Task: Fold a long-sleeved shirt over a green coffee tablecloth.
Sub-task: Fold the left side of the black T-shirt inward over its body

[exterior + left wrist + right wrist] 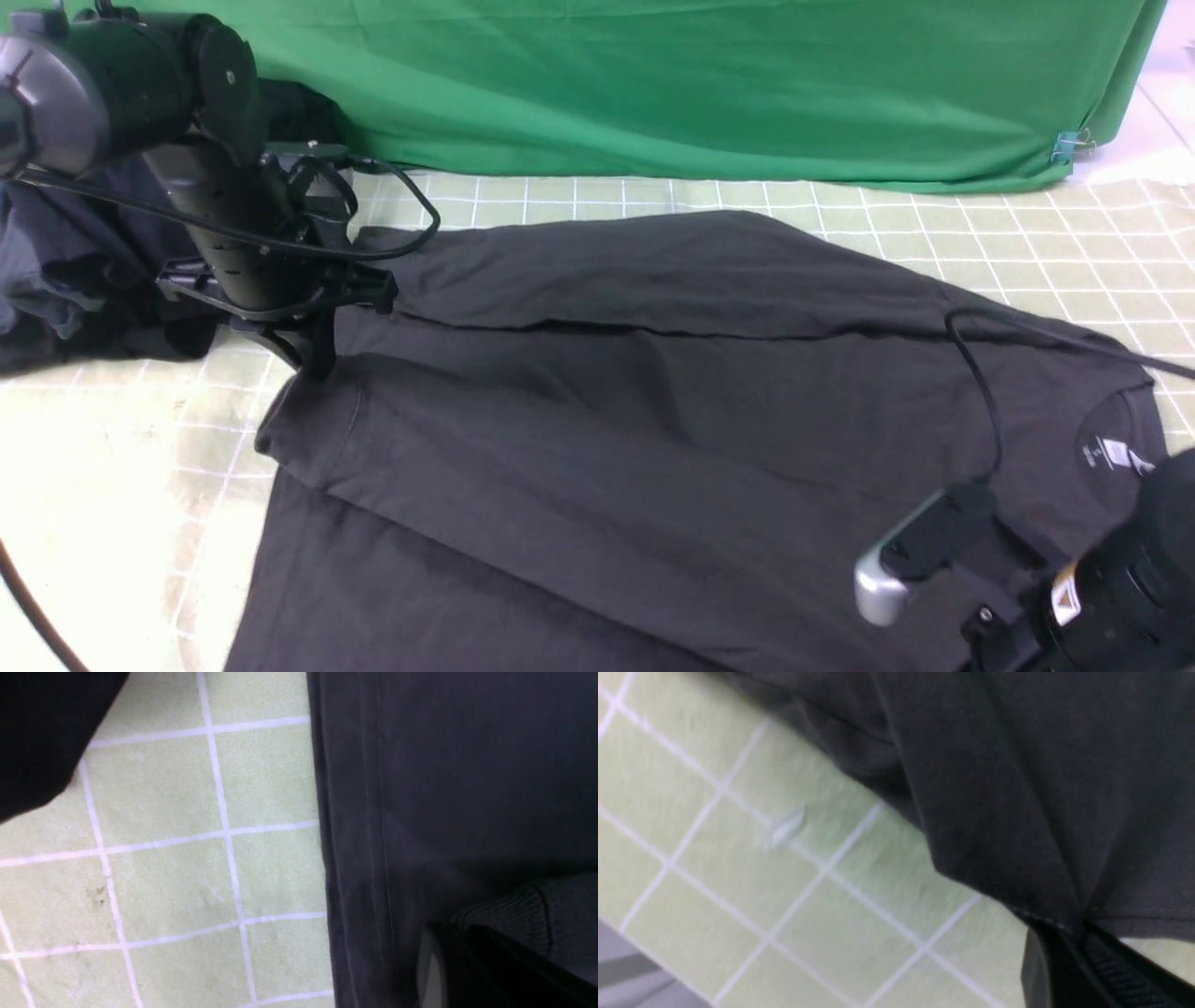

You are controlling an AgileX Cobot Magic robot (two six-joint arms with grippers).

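My right claw (1069, 931) is clamped on a gathered edge of the long-sleeved shirt (653, 401) and my left claw (313, 359) is pinched shut on its ribbed cuff (509, 914), I judge to lift both ends for a fold. The shirt lies spread on the green coffee tablecloth (1027, 243). The print on its white neck label (1116, 455) is too small to read

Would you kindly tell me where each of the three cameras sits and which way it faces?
Front view: between the arms, facing forward over the long-sleeved shirt on the green coffee tablecloth; both arms show, left gripper at the shirt's edge.
Left wrist view: on the left arm, looking down at shirt hem and tablecloth; both fingers show.
Right wrist view: on the right arm, looking down; the right gripper pinches shirt fabric.
All three share shirt and tablecloth.
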